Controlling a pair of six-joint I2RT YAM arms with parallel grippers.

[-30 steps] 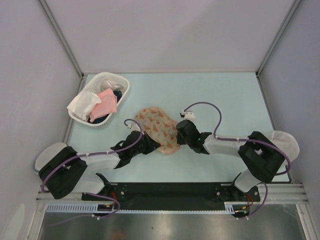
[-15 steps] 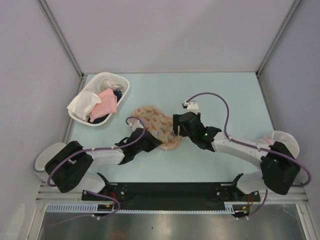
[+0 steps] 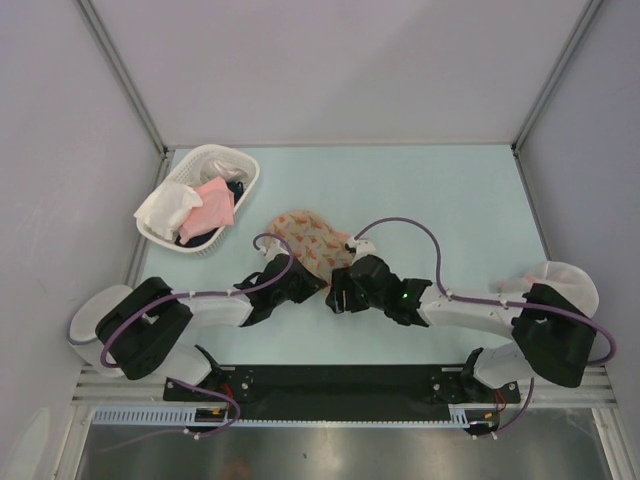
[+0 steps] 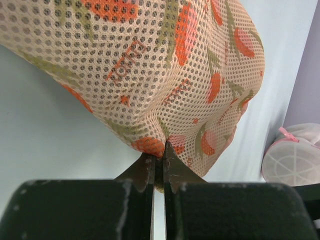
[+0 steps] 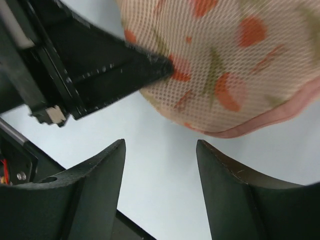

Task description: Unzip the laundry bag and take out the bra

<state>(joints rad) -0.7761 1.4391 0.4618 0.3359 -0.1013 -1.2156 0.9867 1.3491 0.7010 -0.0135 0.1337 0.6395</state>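
Observation:
The laundry bag [image 3: 305, 240], beige-pink mesh with orange-red flowers, lies bunched at the middle of the table. My left gripper [image 3: 308, 283] is shut on a pinch of the bag's near edge; in the left wrist view the mesh [image 4: 150, 65] rises from the closed fingertips [image 4: 159, 155]. My right gripper [image 3: 338, 295] hovers just right of it, at the bag's near end. In the right wrist view it stands open [image 5: 160, 142] over bare table, just short of the bag's pink-trimmed edge [image 5: 235, 65]. The bra is at the table's right edge.
A white basket [image 3: 250, 175] at the back left holds a pink cloth [image 3: 212, 208] and a white cloth [image 3: 165, 208]. The bra, a white mesh dome with a pink rim [image 3: 560, 275], sits at the right edge, partly under the right arm, and also appears as the dome [image 4: 295, 160] in the left wrist view.
My right gripper let go of the bag's right side, opened, and swung down and left to the bag's near end beside the left gripper. The bag has stayed about where it was.

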